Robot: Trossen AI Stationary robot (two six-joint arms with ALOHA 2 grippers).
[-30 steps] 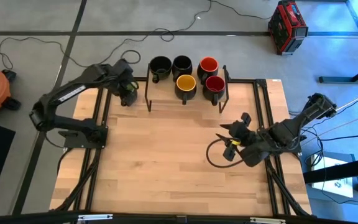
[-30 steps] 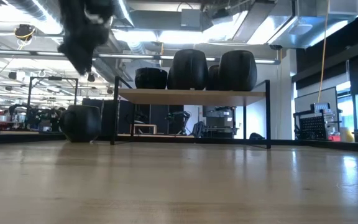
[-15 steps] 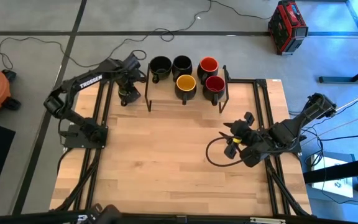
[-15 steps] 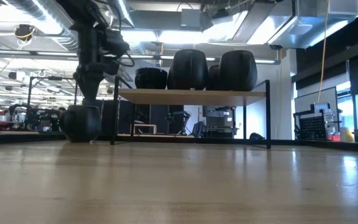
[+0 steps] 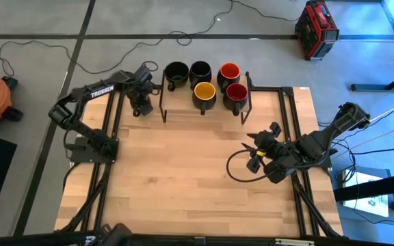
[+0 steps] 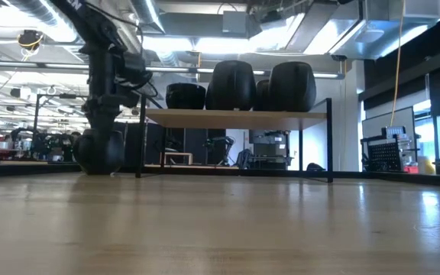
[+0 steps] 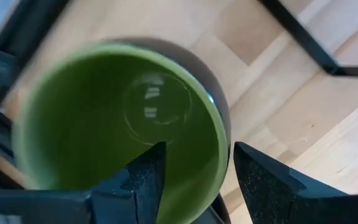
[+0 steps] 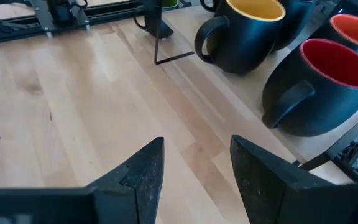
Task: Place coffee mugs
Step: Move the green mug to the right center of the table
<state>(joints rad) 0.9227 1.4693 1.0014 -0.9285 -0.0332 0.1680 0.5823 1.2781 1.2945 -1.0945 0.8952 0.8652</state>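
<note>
Workshop floor all round, grey, with cables and a red case at 1 o'clock; the wooden table (image 5: 183, 171) sits in the middle.

Five coffee mugs (image 5: 204, 82) stand on the black-framed shelf (image 5: 204, 102) at the table's 12 o'clock edge: two black inside, then yellow, orange-red and dark red. The sixth, the green mug (image 7: 120, 121), stands on the tabletop at about 11 o'clock, just beside the shelf's left leg.

Left gripper (image 5: 139, 99) is right over the green mug. In the left wrist view its fingers are parted and straddle the near wall, one finger (image 7: 143, 177) inside the bowl, the other outside. Whether the pads press the wall I cannot tell.

Right gripper (image 5: 255, 147) waits at 3 o'clock, fingers apart, holding nothing.

Handling (my guess): glazed ceramic, stiff, fairly heavy for its size, slick, liable to chip against the metal frame. A pinch on the wall looks sound.

The green mug's handle shows at the top of the right wrist view. From above the arm covers the mug; the low view shows only a dark round shape under the gripper.
</note>
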